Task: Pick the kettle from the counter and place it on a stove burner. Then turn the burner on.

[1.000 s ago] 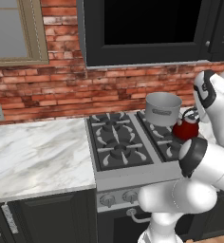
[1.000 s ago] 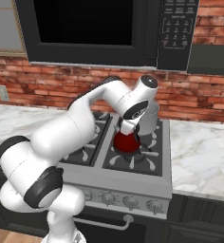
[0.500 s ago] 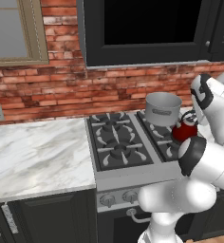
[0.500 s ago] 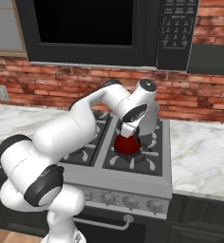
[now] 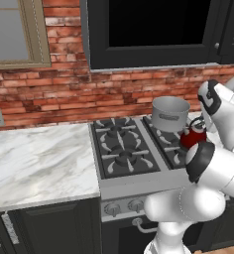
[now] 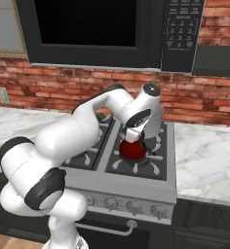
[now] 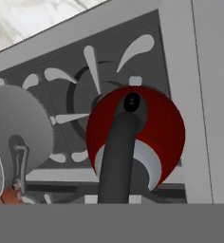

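Kettle (image 6: 132, 150) above front stove burner (image 6: 139, 163), fingers clamped on half-hidden handle (image 7: 117, 156)

Grey steel pot (image 5: 170, 113) on my cooktop's back right. Black microwave (image 6: 95, 30) above, red brick wall (image 5: 64, 96) behind, window (image 5: 12, 32) far left.

grey pot (image 5: 170, 113) crowding the back burner beside the kettle (image 6: 132, 149), left burners (image 5: 120, 145) open
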Robot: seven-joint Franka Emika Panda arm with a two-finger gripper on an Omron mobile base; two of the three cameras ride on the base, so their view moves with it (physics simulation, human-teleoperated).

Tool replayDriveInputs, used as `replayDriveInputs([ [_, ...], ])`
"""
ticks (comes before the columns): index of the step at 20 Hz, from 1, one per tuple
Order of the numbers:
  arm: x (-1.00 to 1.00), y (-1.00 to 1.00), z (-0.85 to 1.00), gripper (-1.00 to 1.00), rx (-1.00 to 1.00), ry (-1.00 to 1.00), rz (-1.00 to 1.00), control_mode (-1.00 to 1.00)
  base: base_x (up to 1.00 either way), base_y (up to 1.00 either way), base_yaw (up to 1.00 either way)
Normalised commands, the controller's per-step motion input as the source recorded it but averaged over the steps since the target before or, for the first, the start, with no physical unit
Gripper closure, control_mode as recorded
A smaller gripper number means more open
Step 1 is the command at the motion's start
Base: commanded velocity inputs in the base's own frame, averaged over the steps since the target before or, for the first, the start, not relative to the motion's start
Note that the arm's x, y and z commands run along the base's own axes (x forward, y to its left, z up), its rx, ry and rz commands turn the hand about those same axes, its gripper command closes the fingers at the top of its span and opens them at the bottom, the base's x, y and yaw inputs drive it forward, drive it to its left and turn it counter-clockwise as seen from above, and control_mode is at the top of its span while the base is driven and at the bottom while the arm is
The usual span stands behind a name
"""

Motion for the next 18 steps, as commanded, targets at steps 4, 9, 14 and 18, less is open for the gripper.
replayDriveInputs([
  [4,0.23,-0.18,0.00,1.00,0.00,0.00,0.00,-1.00,0.00,0.00,0.00],
  [9,0.13,-0.04,0.00,1.00,0.00,0.00,0.00,-1.00,0.00,0.00,0.00],
  [14,0.00,0.00,0.00,1.00,0.00,0.00,0.00,-1.00,0.00,0.00,0.00],
  [18,0.07,0.02,-0.01,1.00,0.00,0.00,0.00,-1.00,0.00,0.00,0.00],
])
